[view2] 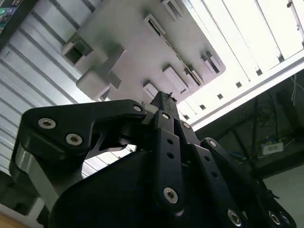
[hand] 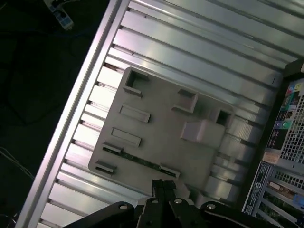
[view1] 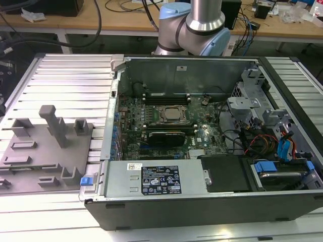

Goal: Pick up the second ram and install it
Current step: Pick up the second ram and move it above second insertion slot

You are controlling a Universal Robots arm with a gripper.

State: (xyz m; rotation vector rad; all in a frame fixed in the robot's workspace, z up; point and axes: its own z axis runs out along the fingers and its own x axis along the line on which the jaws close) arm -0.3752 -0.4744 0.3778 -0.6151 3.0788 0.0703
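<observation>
One gripper (hand: 163,182), tips together, hovers near second ram (hand: 140,160) on fixture (hand: 161,118).

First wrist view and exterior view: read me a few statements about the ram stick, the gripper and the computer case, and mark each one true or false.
1. The long, thin dark-green ram stick lies in a slot along one edge of the flat grey plastic fixture plate. True.
2. The black gripper holds the stick. False: its fingers are shut on nothing, clear of the stick.
3. The black metal computer case is open, and its green motherboard shows. True.
4. The fixture plate sits inside the case. False: it rests on the ribbed aluminium table, at the exterior view's left of the case.
</observation>
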